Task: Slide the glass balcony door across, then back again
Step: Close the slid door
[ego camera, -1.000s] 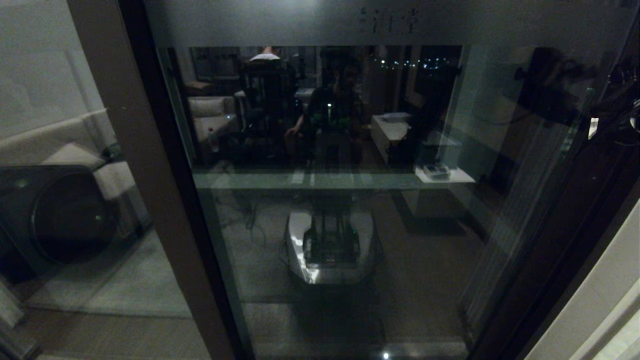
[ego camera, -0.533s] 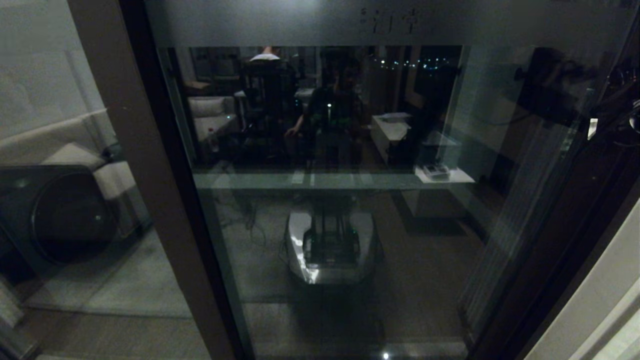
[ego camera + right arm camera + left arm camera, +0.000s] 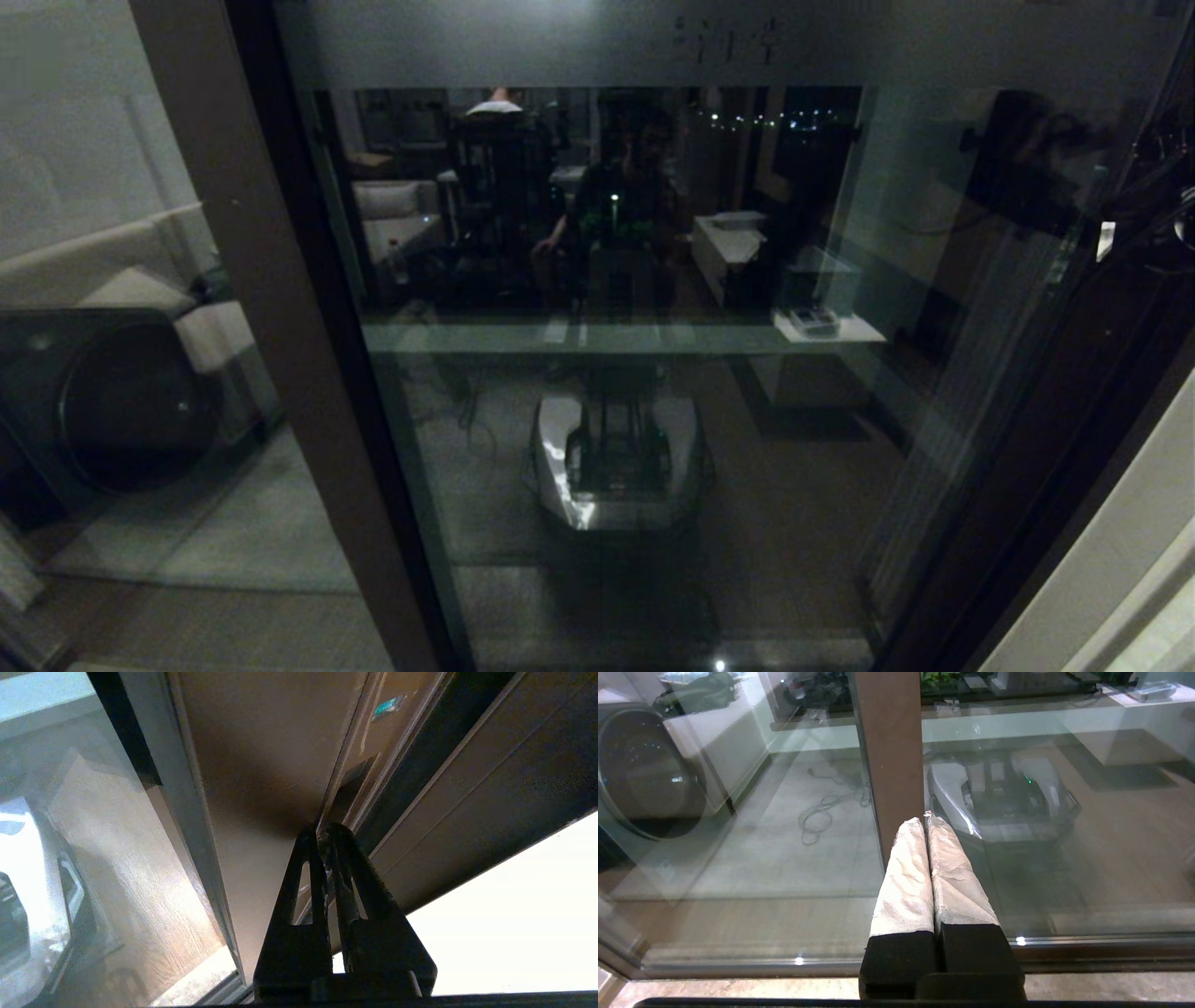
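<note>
The glass balcony door (image 3: 653, 420) fills the head view, its dark stile (image 3: 1018, 485) running down the right side. In the right wrist view that brown stile (image 3: 261, 765) has a narrow recessed handle slot (image 3: 357, 777). My right gripper (image 3: 322, 833) is shut, its black tips pressed against the stile's edge just below the slot. Its arm (image 3: 1158, 205) shows as a dark shape at the head view's upper right. My left gripper (image 3: 925, 819), with white-wrapped fingers (image 3: 906, 872), is shut and empty. It points at a plain brown stile (image 3: 889, 742), low near the floor.
The plain brown stile (image 3: 280, 336) slants down the left of the head view. Behind the glass beyond it stands a dark round-fronted machine (image 3: 112, 401). The robot's base is reflected in the glass (image 3: 616, 457). A pale wall (image 3: 1120, 560) borders the right. The floor track (image 3: 738, 961) runs along the bottom.
Almost nothing differs; the plain brown stile on the left sits very slightly further right in the head view.
</note>
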Tool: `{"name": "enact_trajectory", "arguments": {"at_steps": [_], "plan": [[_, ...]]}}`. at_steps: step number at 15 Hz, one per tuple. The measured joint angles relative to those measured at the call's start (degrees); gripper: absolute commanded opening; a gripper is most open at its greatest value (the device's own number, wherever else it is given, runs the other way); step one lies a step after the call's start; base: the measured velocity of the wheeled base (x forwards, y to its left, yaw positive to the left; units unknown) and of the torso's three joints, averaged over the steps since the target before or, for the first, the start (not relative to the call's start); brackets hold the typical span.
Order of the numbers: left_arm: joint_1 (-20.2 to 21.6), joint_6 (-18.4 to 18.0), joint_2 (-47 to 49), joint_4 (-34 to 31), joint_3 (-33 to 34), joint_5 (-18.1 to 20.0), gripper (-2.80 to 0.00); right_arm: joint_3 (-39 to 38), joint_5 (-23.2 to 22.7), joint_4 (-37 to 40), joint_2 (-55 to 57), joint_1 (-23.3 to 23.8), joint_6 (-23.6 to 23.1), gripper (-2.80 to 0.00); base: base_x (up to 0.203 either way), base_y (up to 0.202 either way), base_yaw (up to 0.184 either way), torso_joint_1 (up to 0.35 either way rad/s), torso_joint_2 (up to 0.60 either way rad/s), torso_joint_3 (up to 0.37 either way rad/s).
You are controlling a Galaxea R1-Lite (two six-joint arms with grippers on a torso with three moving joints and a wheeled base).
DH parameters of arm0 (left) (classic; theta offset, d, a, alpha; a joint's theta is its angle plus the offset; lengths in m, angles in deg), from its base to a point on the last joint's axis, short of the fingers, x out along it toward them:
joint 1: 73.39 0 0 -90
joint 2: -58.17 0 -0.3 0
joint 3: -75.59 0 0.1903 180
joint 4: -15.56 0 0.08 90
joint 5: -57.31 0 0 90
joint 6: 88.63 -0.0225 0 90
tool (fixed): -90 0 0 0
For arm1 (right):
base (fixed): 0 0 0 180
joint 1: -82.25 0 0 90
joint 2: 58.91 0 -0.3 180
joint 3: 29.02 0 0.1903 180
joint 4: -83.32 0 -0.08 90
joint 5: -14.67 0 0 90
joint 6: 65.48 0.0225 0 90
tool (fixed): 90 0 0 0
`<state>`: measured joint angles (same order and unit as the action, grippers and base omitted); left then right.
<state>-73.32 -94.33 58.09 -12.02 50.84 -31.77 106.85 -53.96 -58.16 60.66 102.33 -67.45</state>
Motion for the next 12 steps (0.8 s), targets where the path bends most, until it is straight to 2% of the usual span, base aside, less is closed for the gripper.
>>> {"name": "enact_trajectory", "arguments": {"at_steps": [12], "plan": [[0.0, 0.0, 0.0, 0.0, 0.0, 0.0, -2.80, 0.1, 0.0, -1.4, 0.6, 1.0, -0.5, -2.80, 0.000, 0.000, 0.000, 0.000, 0.00, 0.000]]}}
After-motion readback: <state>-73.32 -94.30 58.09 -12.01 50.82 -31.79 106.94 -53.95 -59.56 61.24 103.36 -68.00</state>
